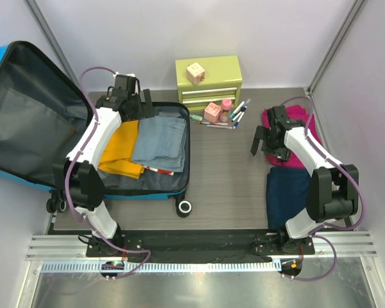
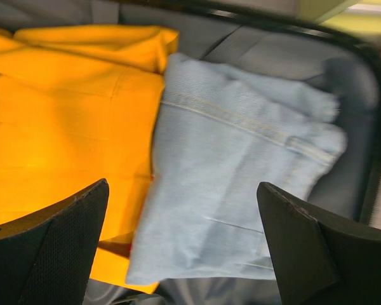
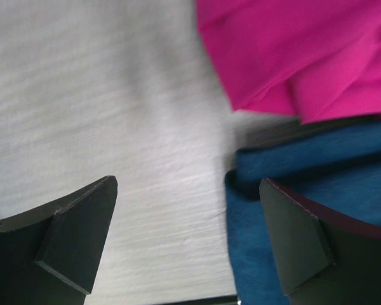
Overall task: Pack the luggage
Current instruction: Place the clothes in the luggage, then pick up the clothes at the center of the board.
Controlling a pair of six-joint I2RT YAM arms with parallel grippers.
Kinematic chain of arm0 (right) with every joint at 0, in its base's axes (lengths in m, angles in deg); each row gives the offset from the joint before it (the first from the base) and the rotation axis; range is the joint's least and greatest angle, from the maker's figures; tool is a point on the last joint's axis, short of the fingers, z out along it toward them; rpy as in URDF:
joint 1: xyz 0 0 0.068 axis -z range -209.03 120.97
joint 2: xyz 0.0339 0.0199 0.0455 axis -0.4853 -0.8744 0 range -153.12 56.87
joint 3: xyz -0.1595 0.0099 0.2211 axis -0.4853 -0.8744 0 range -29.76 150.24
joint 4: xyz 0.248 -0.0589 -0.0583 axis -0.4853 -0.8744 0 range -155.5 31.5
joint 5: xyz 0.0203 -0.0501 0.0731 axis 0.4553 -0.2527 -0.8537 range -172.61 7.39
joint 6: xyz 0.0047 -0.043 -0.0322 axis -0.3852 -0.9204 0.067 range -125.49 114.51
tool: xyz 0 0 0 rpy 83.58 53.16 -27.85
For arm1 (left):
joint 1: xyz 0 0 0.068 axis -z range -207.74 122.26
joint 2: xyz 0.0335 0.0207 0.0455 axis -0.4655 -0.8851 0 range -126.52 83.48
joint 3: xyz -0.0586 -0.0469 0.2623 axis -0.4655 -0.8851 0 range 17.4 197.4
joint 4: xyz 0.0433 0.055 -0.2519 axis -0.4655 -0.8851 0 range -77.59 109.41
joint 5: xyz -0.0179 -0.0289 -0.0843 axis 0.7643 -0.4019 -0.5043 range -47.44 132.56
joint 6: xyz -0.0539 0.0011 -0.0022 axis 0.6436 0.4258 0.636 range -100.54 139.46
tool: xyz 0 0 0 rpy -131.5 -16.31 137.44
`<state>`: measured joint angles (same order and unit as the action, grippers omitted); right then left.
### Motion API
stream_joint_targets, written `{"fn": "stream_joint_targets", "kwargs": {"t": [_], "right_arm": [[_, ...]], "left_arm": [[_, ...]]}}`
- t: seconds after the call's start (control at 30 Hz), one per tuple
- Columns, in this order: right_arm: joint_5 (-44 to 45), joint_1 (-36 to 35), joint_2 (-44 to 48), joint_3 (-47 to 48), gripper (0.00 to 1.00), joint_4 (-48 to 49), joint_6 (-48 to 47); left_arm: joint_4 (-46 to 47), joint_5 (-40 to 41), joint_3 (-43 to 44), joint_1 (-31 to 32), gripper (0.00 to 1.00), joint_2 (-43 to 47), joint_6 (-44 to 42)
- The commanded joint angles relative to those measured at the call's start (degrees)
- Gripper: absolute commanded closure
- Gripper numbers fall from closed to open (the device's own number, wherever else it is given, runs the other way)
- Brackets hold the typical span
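A blue hard-shell suitcase, the luggage (image 1: 32,122), lies open on the left side of a grey wood-grain table (image 1: 224,179), its lid tipped back to the left and its dark grey lining showing. Inside the base, a folded yellow garment (image 1: 119,147) sits on the left, touching a folded light blue denim piece (image 1: 160,138) on the right. The left gripper (image 2: 183,187) hangs over the denim with its jaws spread wide, holding nothing. On the right side of the table, the right gripper (image 3: 189,184) hovers with its jaws spread wide and empty, over the bare table surface beside a bright pink cloth (image 3: 292,51) and a dark blue folded cloth (image 3: 247,254). A small green drawer chest (image 1: 208,80) stands at the far edge.
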<state>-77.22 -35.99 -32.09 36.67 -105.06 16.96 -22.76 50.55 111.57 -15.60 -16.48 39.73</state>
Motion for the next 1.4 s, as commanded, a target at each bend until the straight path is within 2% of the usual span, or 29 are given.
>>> {"fn": "stream_joint_targets", "kwargs": {"t": [0.0, 0.17, 0.43, 0.63, 0.7, 0.97, 1.07, 1.27, 1.3, 1.37], "right_arm": [[7.97, 0.02, -4.79, 7.03, 0.01, -0.2, -2.85], [12.0, -0.07, -11.13, 14.58, 0.07, 2.0, -5.67], [17.38, 0.28, -22.03, 23.47, 0.11, 2.97, -8.31], [15.45, 1.33, -26.69, 21.29, 0.13, 3.23, -6.99], [14.13, 2.04, -27.83, 19.79, 0.15, 3.67, -6.99], [12.98, 3.36, -28.98, 16.71, 0.18, 4.82, -7.6], [12.72, 3.8, -29.77, 16.27, 0.24, 4.91, -7.69], [9.83, 4.24, -30.47, 15.74, 0.6, 4.82, -8.66], [9.12, 4.24, -30.47, 15.92, 0.71, 4.91, -8.66], [7.63, 4.24, -30.47, 16.8, 0.8, 4.91, -8.92]], "left_arm": [[1.57, -4.91, 0.58, 1.91, 0.03, 4.51, 2.84], [3.67, -6.05, -4.08, 4.47, 0.04, 6.62, 5.3], [4.47, -6.23, -7.69, 8.51, 0.05, 8.12, 7.5], [4.29, -6.14, -7.6, 9.22, 0.07, 9.08, 7.76], [4.2, -6.32, -7.69, 9.22, 0.11, 9.17, 7.76], [3.68, -6.93, -7.95, 9.22, 0.16, 9.61, 7.76], [3.68, -7.2, -7.86, 9.22, 0.19, 9.96, 7.85], [3.68, -7.28, -7.78, 9.22, 0.22, 10.49, 7.77], [3.68, -7.46, -7.69, 9.22, 0.22, 10.32, 7.68], [3.68, -7.64, -7.51, 9.3, 0.22, 9.96, 7.68]]}}
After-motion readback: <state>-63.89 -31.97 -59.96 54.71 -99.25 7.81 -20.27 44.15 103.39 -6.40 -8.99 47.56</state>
